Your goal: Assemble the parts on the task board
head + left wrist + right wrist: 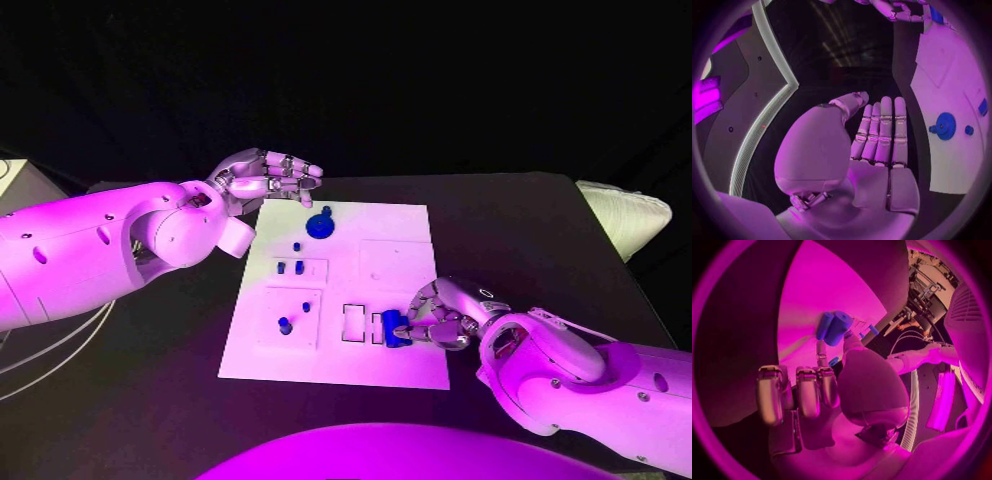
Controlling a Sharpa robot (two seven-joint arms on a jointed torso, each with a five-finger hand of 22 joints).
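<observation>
The left hand (271, 178) hovers off the far left corner of the task board (397, 265), fingers together, holding nothing. A blue gear (320, 224) and small blue pegs (299, 267) sit on the board. At its near edge, the right hand (440, 318) pinches a blue cylinder (394, 329) over a rectangular recess.

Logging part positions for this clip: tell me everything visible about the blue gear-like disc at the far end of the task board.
The blue disc is round with a toothed-looking rim and a small knob beside it at its far side, best seen in the left wrist view. It looks like matte plastic. It lies flat on the white task board, near the far-left corner. Nothing touches it; the left hand is beyond the board's corner, apart from it.
</observation>
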